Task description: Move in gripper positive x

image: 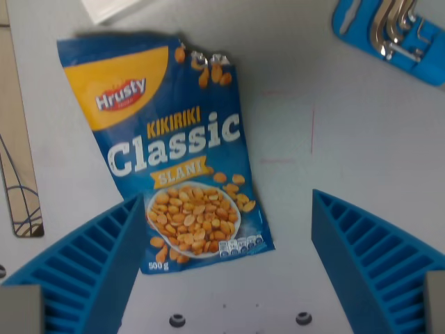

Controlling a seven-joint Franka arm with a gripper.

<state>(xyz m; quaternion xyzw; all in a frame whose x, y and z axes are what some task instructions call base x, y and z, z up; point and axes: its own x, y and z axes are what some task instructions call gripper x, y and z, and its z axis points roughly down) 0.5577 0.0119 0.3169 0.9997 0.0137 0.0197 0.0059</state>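
Note:
A blue bag of peanuts (174, 149), printed "Hrusty Kikiriki Classic Slani", lies flat on the pale grey table, tilted a little, in the wrist view's left and middle. My gripper (226, 229) hangs above the table with its two blue ribbed fingers (90, 268) wide apart. The wrist view's left finger overlaps the bag's lower left corner in the picture. The other finger (375, 257) stands over bare table. Nothing is between the fingers but the bag's lower edge below them.
A blue holder with metal hex keys (393, 31) lies at the top right. A white object's corner (115, 7) shows at the top edge. A beige strip with dark lines (17, 160) runs down the left edge. Two small screw holes (240, 320) sit near the bottom.

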